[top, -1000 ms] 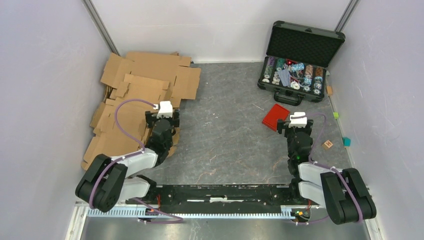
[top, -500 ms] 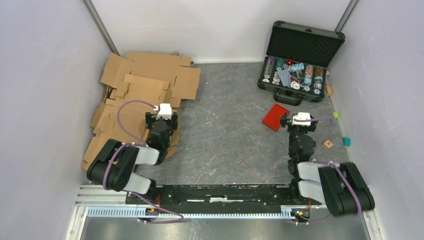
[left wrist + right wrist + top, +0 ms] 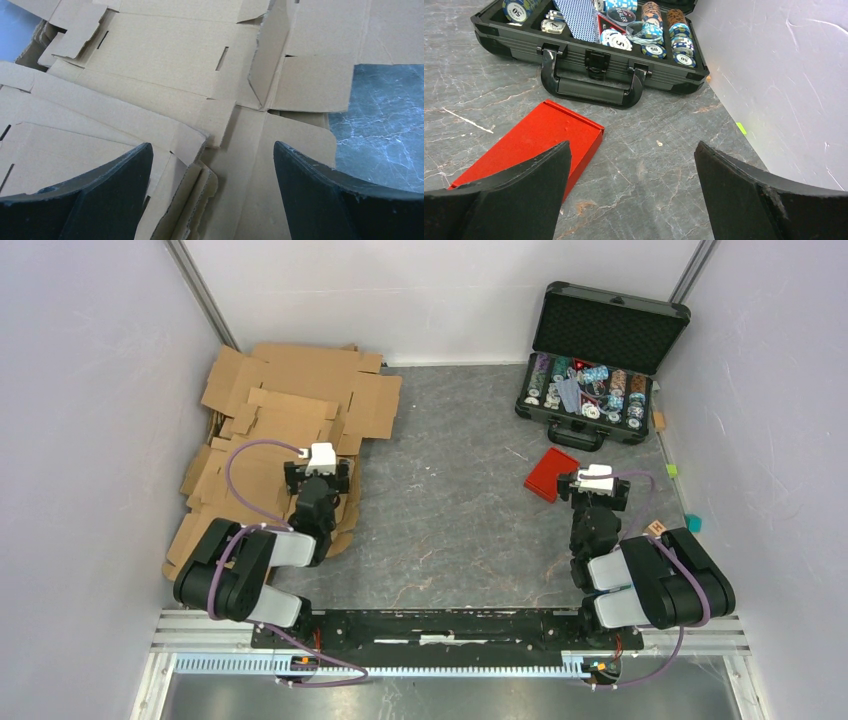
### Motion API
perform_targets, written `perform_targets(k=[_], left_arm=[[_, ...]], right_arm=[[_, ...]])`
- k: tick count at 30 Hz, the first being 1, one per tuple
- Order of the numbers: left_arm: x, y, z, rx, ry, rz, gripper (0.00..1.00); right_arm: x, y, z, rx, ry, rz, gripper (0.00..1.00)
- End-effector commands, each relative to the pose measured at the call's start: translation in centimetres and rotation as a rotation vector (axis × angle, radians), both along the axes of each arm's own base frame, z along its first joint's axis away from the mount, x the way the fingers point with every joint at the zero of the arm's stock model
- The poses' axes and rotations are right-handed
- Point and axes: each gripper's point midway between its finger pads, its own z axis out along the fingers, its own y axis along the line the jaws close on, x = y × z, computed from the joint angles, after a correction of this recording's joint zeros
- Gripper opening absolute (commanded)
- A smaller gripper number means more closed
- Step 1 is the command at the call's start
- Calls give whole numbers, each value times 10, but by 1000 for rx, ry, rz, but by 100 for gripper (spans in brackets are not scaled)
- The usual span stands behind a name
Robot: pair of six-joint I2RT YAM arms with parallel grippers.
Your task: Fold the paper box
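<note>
Over the last second the left arm (image 3: 300, 535) and right arm (image 3: 610, 560) have shifted at the elbows, while their hands have hardly moved. Both pairs of jaws stand wide open and empty, the left jaws over the cardboard (image 3: 165, 80). The box (image 3: 552, 474), shut and shallow, lies on the surface (image 3: 450, 510) at 10 o'clock of the right jaws, outside their gap.

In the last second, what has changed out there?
Both arms' elbows swung away from the near edge. The left hand drifted slightly left over the cardboard. The right hand hardly moved and is beside the box. Nothing was taken or let go: both hands are open and empty. The box, cardboard and case stayed put.
</note>
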Motion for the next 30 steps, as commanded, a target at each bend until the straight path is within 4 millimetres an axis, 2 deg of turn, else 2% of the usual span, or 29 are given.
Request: perform_targets(k=[1, 4, 7, 10, 12, 14, 15, 17, 19, 30], left_arm=[[11, 11, 11, -87, -53, 25, 95], [26, 9, -1, -126, 42, -38, 92], [25, 9, 0, -134, 36, -41, 96], [26, 7, -1, -139, 41, -63, 97], [18, -6, -5, -145, 19, -169, 97], [15, -2, -3, -153, -39, -181, 97], [15, -2, -7, -154, 5, -178, 95], [16, 10, -4, -167, -29, -98, 100], [15, 15, -6, -171, -11, -64, 100], [17, 15, -4, -171, -22, -65, 100]], right_arm=[[-35, -11, -22, -2, 42, -24, 98], [-35, -11, -23, -2, 43, -25, 98], [-35, -11, -23, -3, 46, -24, 98], [-35, -11, -23, -2, 45, -25, 98], [-35, -11, -23, -1, 45, -24, 98], [-35, -10, -23, -1, 46, -24, 98], [-35, -11, -23, -1, 46, -24, 98], [-35, -10, -23, -1, 46, -22, 98], [-35, -10, -23, -1, 45, -23, 98], [-35, -10, -23, -1, 46, -23, 98]])
